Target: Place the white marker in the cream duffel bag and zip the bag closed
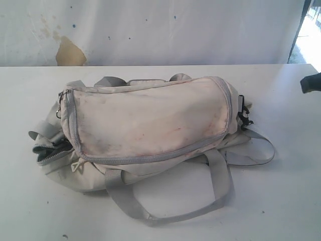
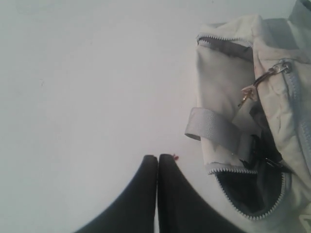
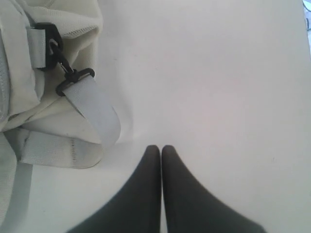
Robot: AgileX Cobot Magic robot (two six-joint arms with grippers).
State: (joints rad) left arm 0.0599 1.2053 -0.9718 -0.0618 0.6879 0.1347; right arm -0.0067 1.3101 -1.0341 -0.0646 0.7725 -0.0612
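Grey strap [image 1: 219,173] loops forward from the stained cream bag [image 1: 150,120], which lies across the middle of the white bench [image 1: 281,201]. Its left end pocket [image 2: 248,189] gapes unzipped, and the contents of the dark interior cannot be made out. Left end effector [image 2: 157,158] and right end effector [image 3: 161,148] hover beside opposite ends, fingers pressed together, holding nothing.

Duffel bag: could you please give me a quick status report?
Left gripper and right gripper shut, empty. Bag on table, end zip open. Marker not in view. Nothing blocking.
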